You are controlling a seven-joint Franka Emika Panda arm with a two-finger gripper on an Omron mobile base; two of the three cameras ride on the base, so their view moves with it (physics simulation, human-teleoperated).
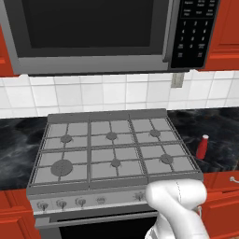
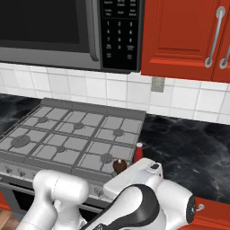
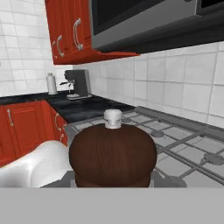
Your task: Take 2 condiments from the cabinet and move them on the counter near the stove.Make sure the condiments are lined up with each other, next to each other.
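Where the left base view looks down over the grey stove point(image 1: 112, 149), a slim red bottle point(image 1: 202, 147) with a pale cap stands upright on the black veined desk point(image 1: 219, 135), just beside the stove's right edge; no label writing is readable.

In the right base view, the squat dark-brown shaker point(image 2: 119, 165) sits at the tool, just beside the bottle point(image 2: 138, 153). The microwave point(image 2: 117, 33) keypad print is too small to read.

In the hand view, the tool point(image 3: 113, 181) is clamped on the shaker point(image 3: 113, 155), whose rounded brown top carries a small pale knob; the stove grates point(image 3: 183, 144) lie beyond it.
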